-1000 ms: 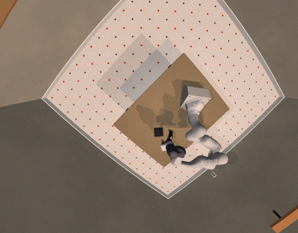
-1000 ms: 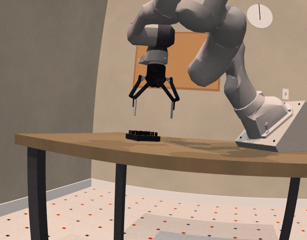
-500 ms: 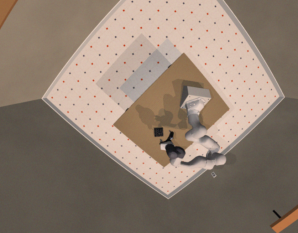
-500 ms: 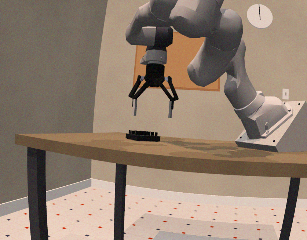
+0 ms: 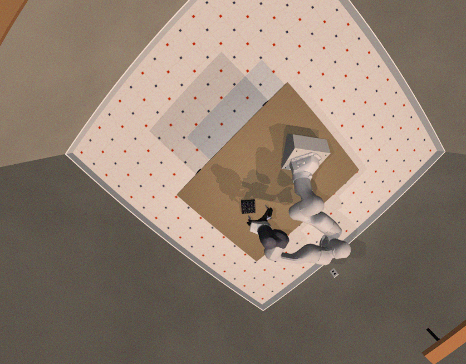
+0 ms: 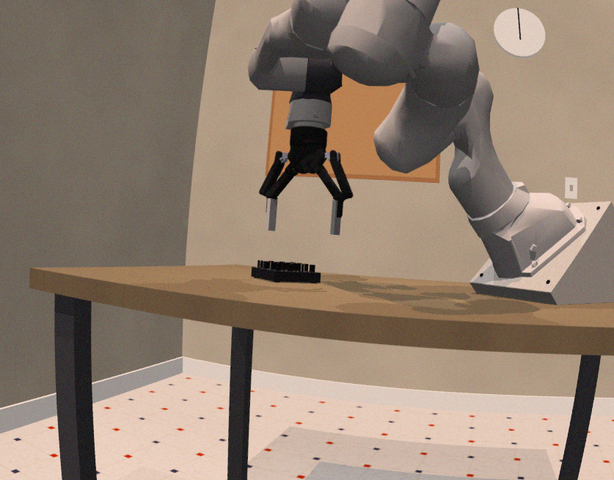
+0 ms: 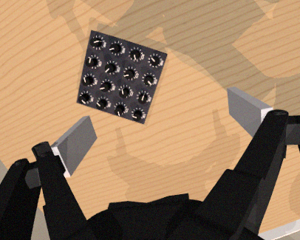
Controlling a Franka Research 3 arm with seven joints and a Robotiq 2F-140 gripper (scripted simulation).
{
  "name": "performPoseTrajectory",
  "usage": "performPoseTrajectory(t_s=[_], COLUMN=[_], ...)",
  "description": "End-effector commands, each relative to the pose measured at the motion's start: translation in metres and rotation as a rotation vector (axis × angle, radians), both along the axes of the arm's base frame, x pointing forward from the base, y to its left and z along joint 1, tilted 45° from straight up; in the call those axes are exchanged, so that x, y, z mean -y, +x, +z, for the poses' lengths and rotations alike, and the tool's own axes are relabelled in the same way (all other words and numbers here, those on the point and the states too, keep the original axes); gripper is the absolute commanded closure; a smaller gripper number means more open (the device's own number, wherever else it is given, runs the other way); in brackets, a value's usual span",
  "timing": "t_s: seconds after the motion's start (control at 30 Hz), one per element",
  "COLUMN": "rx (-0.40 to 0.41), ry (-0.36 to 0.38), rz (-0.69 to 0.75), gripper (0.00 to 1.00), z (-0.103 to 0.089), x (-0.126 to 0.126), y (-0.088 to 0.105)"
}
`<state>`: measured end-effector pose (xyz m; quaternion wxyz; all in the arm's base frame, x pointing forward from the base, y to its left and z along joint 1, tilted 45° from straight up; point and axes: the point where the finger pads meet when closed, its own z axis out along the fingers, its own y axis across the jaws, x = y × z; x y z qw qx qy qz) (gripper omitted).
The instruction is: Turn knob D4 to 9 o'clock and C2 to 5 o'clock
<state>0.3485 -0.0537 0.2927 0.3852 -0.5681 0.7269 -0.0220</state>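
Note:
The knob box (image 5: 248, 206) (image 6: 285, 272) (image 7: 123, 75) is a small black square box with a grid of black knobs, each with a white line. It stands flat on the wooden table (image 5: 233, 166) (image 6: 199, 299) (image 7: 183, 145). My gripper (image 5: 259, 217) (image 6: 302, 220) (image 7: 157, 114) is open and empty. It hangs well above the table, beside the box and not over it. In the wrist view the box lies up and left of the midpoint between the fingers, turned at an angle. The printed names and the socket side are too small to read.
The arm's grey base block (image 5: 307, 145) (image 6: 568, 266) is bolted to the table, away from the box. The table's edge shows at the lower right of the wrist view (image 7: 284, 230).

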Motion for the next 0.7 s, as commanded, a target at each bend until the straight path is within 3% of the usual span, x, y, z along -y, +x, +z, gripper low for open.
performPoseTrajectory(t_s=[0.0, 0.67], rx=[-0.064, -0.187], ry=[0.095, 0.270], rz=[-0.106, -0.317], gripper=[0.00, 0.00], z=[0.0020, 0.0056], x=[-0.0023, 0.0024], y=[0.0014, 0.0057])
